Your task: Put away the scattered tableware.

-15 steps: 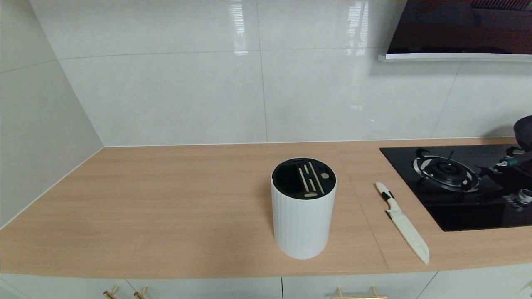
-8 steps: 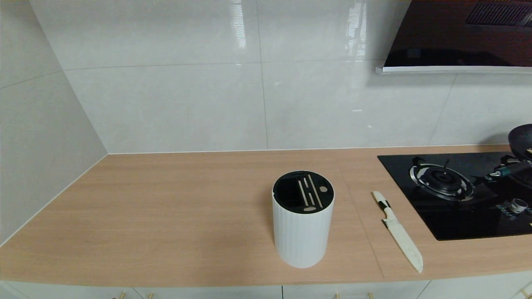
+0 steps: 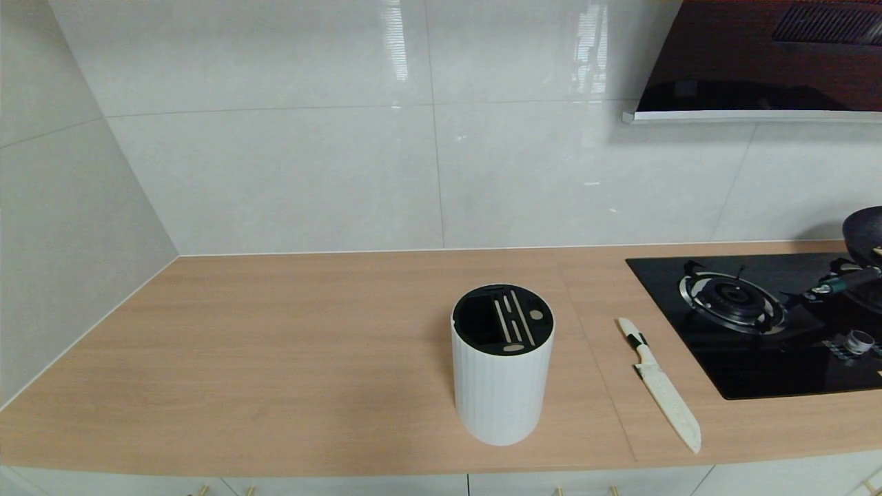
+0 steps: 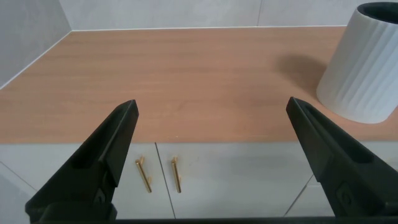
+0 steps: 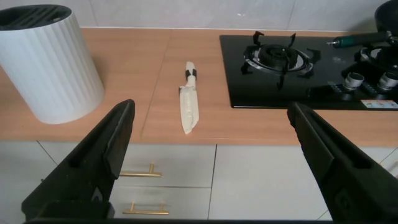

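Observation:
A white ribbed knife holder (image 3: 503,365) with a black slotted top stands upright near the counter's front edge. To its right a white knife (image 3: 659,383) lies flat on the wooden counter, blade toward the front edge, apart from the holder. My left gripper (image 4: 211,104) is open, in front of and below the counter edge, left of the holder (image 4: 364,62). My right gripper (image 5: 211,107) is also open and holds nothing. It hangs before the counter edge, roughly in line with the knife (image 5: 189,99), with the holder (image 5: 53,62) off to one side.
A black gas hob (image 3: 758,324) fills the counter's right end, with a dark pan (image 3: 865,231) and its handle at the far right. A range hood (image 3: 765,55) hangs above. Tiled walls close the back and left. Cabinet doors with brass handles (image 4: 144,174) sit under the counter.
The head camera shifted a second ago, so the whole scene sits lower in the picture. The holder and the knife have not moved on the counter.

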Robot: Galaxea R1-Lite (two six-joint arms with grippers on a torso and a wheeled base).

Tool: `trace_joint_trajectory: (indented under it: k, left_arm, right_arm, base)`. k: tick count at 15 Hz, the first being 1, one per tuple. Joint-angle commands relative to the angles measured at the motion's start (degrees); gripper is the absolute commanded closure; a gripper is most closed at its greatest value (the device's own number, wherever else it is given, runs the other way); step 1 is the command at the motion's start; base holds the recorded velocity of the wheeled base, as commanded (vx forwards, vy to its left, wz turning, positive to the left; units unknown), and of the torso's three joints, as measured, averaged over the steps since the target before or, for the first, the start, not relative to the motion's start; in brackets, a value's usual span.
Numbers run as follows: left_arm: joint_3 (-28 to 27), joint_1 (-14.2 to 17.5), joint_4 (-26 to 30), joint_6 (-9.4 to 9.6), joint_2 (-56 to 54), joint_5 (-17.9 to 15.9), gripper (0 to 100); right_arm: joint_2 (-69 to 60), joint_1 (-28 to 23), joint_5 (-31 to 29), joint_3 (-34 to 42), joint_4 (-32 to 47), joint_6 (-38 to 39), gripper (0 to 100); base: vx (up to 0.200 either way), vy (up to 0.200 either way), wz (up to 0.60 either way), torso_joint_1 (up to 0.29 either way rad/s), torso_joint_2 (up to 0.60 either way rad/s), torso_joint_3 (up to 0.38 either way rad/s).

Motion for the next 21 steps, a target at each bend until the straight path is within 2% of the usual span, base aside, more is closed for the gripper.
trace_joint_trajectory:
  k: [1,3,5,7,10,12,15,17,18,19,21]
  left_arm:
    - [0.00,-0.01,-0.04,0.00,0.15,0.04,0]
    - [0.00,-0.01,-0.04,0.00,0.06,0.04,0]
    - [0.00,-0.01,-0.04,0.00,0.06,0.04,0]
    - [0.00,0.07,-0.04,0.00,0.06,0.04,0]
    - [0.00,0.07,-0.04,0.00,0.06,0.04,0]
    - [0.00,0.07,-0.04,0.00,0.06,0.04,0]
    - [0.00,-0.01,-0.04,0.00,0.06,0.04,0]
    - [0.00,0.07,-0.04,0.00,0.06,0.04,0]
    - [0.00,0.07,-0.04,0.00,0.06,0.04,0]
    - [0.00,-0.01,-0.04,0.00,0.06,0.04,0]
    - [0.00,0.07,-0.04,0.09,0.06,0.04,0]
  right_arm:
    - [0.02,0.04,-0.05,0.00,0.00,-0.02,0]
    - [0.02,0.04,-0.14,-0.09,-0.18,-0.63,0]
    - [1.25,0.22,0.47,-8.09,-0.53,2.62,0]
    - [5.91,0.31,2.50,-8.61,-0.09,2.09,0]
    - [24.19,0.48,3.81,-14.24,-0.53,1.83,0]
    - [39.22,0.92,7.33,-20.13,-0.79,2.09,0]
    - [56.89,5.93,8.47,-27.33,-1.58,3.67,0]
    - [62.34,9.10,6.36,-28.92,-2.81,3.67,0]
    - [69.81,11.38,1.09,-30.32,-5.62,3.41,0]
    - [72.71,11.73,-0.49,-30.41,-7.73,3.32,0]
    - [82.73,12.00,-1.81,-30.94,-16.61,3.15,0]
  base:
    - [0.000,0.000,0.00,0.000,0.00,0.000]
    - [0.000,0.000,0.00,0.000,0.00,0.000]
    - [0.000,0.000,0.00,0.000,0.00,0.000]
    - [0.000,0.000,0.00,0.000,0.00,0.000]
    - [0.000,0.000,0.00,0.000,0.00,0.000]
    - [0.000,0.000,0.00,0.000,0.00,0.000]
    - [0.000,0.000,0.00,0.000,0.00,0.000]
    - [0.000,0.000,0.00,0.000,0.00,0.000]
    - [0.000,0.000,0.00,0.000,0.00,0.000]
    - [0.000,0.000,0.00,0.000,0.00,0.000]
    - [0.000,0.000,0.00,0.000,0.00,0.000]
